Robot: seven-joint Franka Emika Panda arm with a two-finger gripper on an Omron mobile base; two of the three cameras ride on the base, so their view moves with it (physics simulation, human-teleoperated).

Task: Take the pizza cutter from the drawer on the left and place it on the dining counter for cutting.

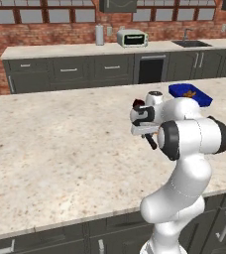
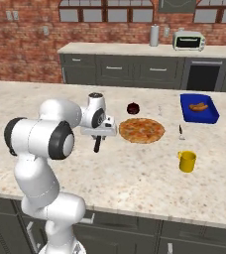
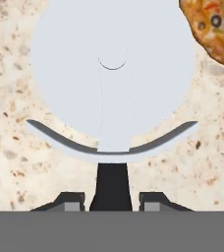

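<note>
My gripper [image 3: 112, 199] is shut on the black handle of the pizza cutter [image 3: 112, 74], whose pale round blade hangs over the speckled dining counter [image 3: 15, 147]. From the base the gripper [image 2: 98, 133] [image 1: 145, 130] hovers above the dining counter [image 2: 135, 173] [image 1: 60, 149], just left of the round pizza [image 2: 141, 130] [image 3: 214, 29]. The cutter's dark handle [image 2: 97, 144] [image 1: 150, 142] pokes down from the hand. Dark fronts [image 1: 50, 238] run under the counter's near edge. I cannot tell which is the drawer.
A blue tray [image 2: 211, 115] [image 1: 204, 99] with a sausage lies at the right. A yellow mug [image 2: 187, 161], a small dark bowl [image 2: 133, 108] and a thin utensil [image 2: 181, 131] stand near the pizza. The back worktop carries a toaster oven [image 2: 189, 40].
</note>
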